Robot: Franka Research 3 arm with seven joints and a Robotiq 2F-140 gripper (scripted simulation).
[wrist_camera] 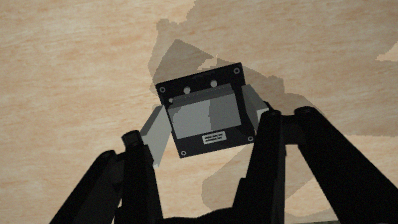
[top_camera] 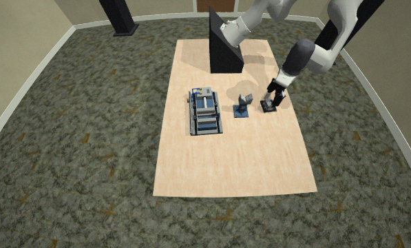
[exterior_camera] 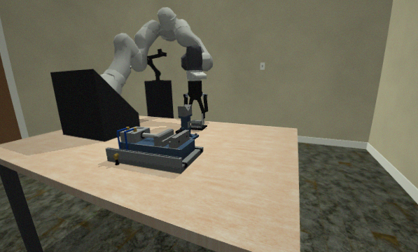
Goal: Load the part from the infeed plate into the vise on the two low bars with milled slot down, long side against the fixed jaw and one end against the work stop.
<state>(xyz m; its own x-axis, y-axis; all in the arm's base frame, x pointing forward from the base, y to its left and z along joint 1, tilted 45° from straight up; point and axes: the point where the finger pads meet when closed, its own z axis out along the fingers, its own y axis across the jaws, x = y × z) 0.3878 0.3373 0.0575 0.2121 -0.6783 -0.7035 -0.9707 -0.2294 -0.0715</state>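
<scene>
The part, a grey block, lies on the black infeed plate at the right of the table. It also shows in the top view. My gripper is half open, pointing straight down over the part, with one finger pad on each side of it. The pads stand apart from the part's sides. The gripper also shows in the top and exterior views. The open vise stands to the left. The V-block stands between the vise and the infeed plate.
A tall black wedge-shaped box stands at the back of the table by the arm's base. The V-block stands close to the left of the gripper. The table's right edge is near the infeed plate.
</scene>
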